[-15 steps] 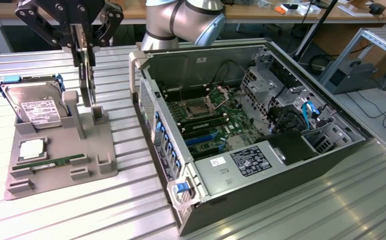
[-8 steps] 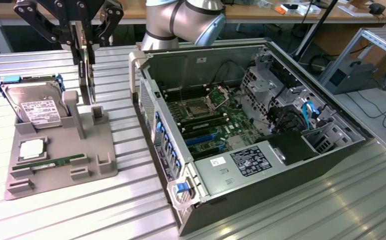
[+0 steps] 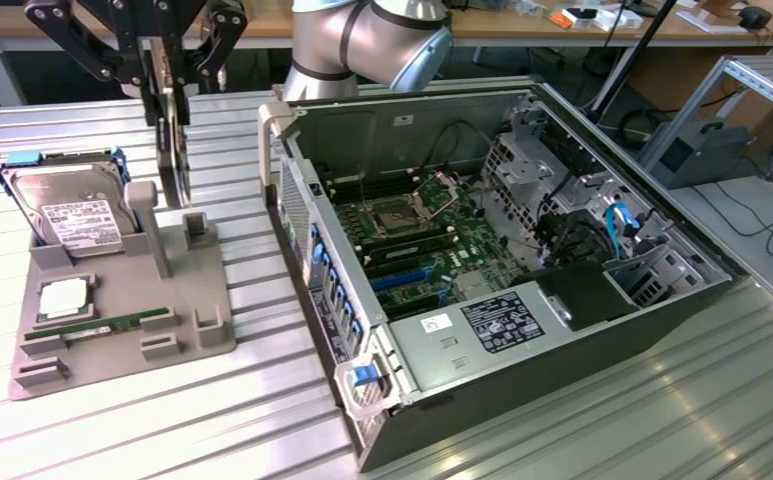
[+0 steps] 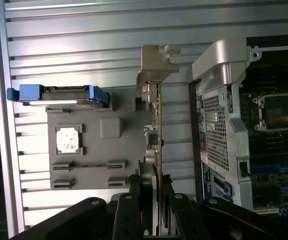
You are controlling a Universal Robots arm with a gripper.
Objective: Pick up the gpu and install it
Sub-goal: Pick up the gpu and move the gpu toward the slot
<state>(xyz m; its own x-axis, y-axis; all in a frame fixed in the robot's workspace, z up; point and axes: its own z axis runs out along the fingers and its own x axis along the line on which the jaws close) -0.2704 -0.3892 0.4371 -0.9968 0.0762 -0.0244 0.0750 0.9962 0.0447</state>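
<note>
The room is bright and evenly lit from overhead, so shadows stay soft. The ribbed metal table throws back long pale streaks, strongest along the ridges nearest the exterior camera. Inside the open computer case the light falls off; its walls shade the board, and the black corner is close to featureless. From the wrist camera, glare is harsher: the table slats look washed out, the square chip on the gray holder burns almost white, and a white strip glares along the hard drive. The card has its bracket lit pale, while the gripper is nearly a black silhouette.
</note>
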